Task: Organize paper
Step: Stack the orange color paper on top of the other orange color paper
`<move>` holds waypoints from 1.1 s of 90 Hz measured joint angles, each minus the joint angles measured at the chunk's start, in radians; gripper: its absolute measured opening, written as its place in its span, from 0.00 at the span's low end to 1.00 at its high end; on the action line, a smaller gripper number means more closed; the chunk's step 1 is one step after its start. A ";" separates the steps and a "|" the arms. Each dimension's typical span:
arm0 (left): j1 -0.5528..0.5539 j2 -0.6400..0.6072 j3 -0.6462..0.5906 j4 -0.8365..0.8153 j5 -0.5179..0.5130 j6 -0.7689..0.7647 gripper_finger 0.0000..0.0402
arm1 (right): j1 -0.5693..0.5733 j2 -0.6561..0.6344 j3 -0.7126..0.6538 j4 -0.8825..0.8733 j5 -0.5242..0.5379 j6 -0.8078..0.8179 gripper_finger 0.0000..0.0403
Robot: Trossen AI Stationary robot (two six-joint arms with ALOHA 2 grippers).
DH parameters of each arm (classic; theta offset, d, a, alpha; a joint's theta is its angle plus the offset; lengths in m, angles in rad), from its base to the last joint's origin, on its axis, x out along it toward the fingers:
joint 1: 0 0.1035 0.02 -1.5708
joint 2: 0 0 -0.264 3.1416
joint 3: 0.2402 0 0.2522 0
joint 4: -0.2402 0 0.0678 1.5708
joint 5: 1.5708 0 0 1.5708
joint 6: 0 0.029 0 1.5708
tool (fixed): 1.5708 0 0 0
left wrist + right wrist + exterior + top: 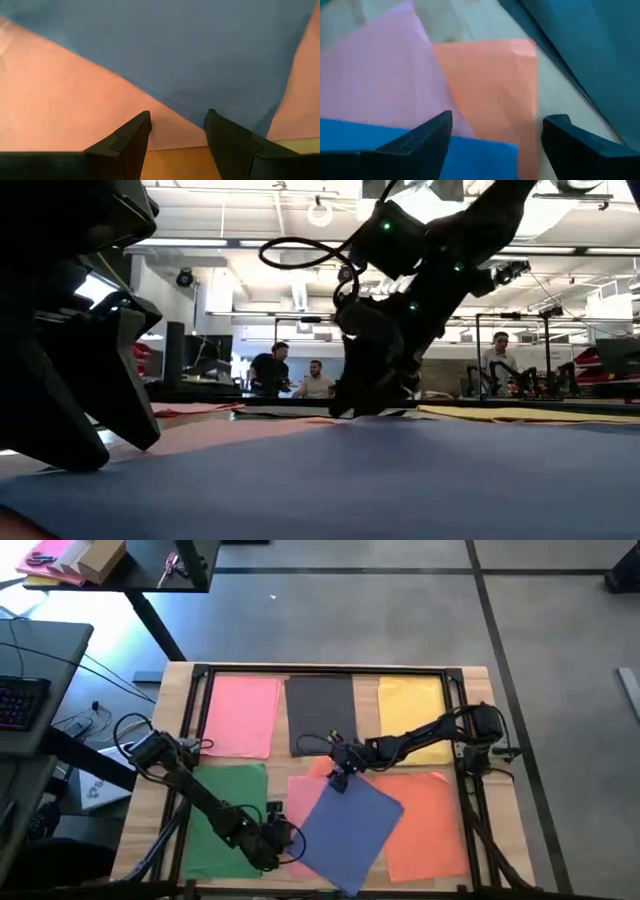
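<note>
The left tool [283, 837] hung open and empty at the blue sheet's [345, 823] near-left edge; the right tool [339, 780], equally open, hovered over its far corner. Dragging could likely wrinkle it or shift the pink sheet [60, 100] beneath. The orange sheet [425, 825] crowded its right.

A wide sheet of thin blue paper [380, 480] fills the near tabletop. The left arm's dark gripper [75, 395] rests at its near edge; the right arm's dark gripper [375, 402] touches down at its far edge. Three people [315, 380] sit beyond the table.
</note>
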 joint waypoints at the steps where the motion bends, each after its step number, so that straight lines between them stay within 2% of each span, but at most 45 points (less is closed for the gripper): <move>1: 0.000 0.000 0.000 0.001 -0.001 0.001 0.44 | -0.002 0.000 0.000 0.006 -0.005 0.004 0.68; 12: -0.001 -0.002 -0.003 0.011 -0.002 0.010 0.44 | -0.022 0.002 0.000 0.047 -0.022 0.048 0.68; 23: -0.004 -0.002 -0.003 0.012 -0.003 0.011 0.44 | -0.050 -0.002 0.003 -0.011 0.065 0.145 0.68; 33: -0.009 -0.002 -0.004 0.014 -0.010 0.013 0.44 | -0.059 0.008 0.003 -0.007 0.078 0.160 0.68; 56: -0.010 -0.004 -0.004 0.015 -0.016 0.030 0.44 | -0.041 0.020 0.003 0.024 -0.034 0.183 0.68; 72: -0.010 -0.004 -0.004 0.015 -0.018 0.035 0.44 | -0.018 0.021 0.041 0.021 -0.178 0.193 0.68; 84: -0.010 -0.004 -0.004 0.015 -0.018 0.029 0.44 | -0.016 0.025 0.082 0.006 -0.221 0.195 0.68; 99: -0.012 -0.004 -0.004 0.016 -0.021 0.022 0.44 | -0.016 0.024 0.111 0.000 -0.215 0.213 0.68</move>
